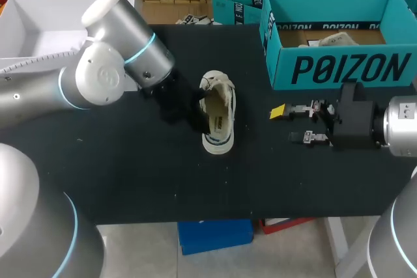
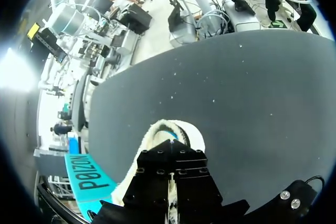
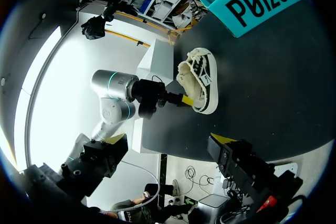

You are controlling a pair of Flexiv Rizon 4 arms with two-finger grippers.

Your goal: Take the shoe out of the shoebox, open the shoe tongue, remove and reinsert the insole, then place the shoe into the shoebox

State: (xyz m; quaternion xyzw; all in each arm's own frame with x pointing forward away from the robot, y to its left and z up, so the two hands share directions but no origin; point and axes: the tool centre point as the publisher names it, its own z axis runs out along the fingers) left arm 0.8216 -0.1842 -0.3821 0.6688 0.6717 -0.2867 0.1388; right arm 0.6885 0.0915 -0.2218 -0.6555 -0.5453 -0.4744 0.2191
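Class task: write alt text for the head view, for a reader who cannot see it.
A pale shoe lies on a black table with the left gripper at its side. The right gripper hangs open and empty to the shoe's right, near an open teal shoebox.

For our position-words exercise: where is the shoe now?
Head view: the shoe lies on the black table, just beside the left arm, left of the teal shoebox.

shoe (image 1: 218, 114) on black table (image 1: 130, 180), shoebox (image 1: 339, 66) behind
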